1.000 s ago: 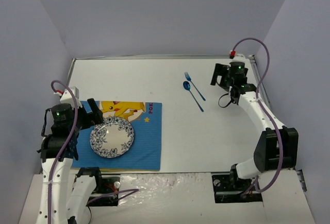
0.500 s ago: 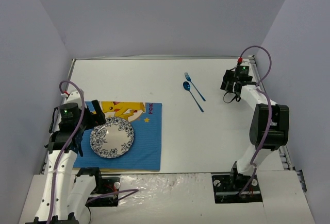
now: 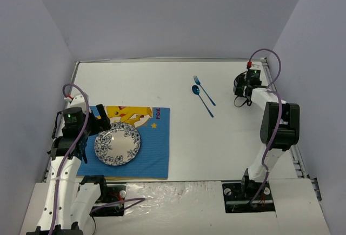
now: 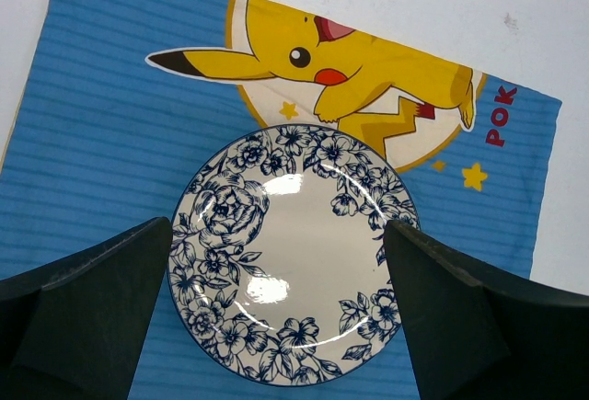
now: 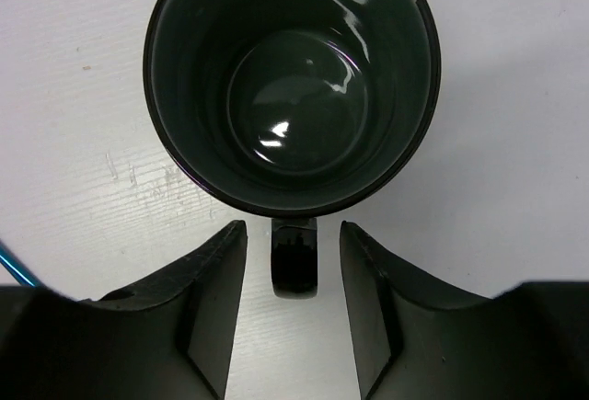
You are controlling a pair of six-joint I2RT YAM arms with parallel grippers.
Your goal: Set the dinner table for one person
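Dinner table (image 3: pixel 211 148), white, seen from above: right claw (image 5: pixel 294 234) poised at a black mug (image 5: pixel 293 78) at 2 o'clock.
Blue placemat (image 3: pixel 157 151) and flowered plate (image 3: pixel 117 145) lie at 8 o'clock under the left claw (image 4: pixel 276 225), its fingers wide apart. From the right claw the mug sits at 12 o'clock, handle (image 5: pixel 294 262) pointing to 6 o'clock between fingers that stand apart, a gap each side. Right arm is nearer. Over the last second that arm swung outward to the mug and its fingers narrowed.
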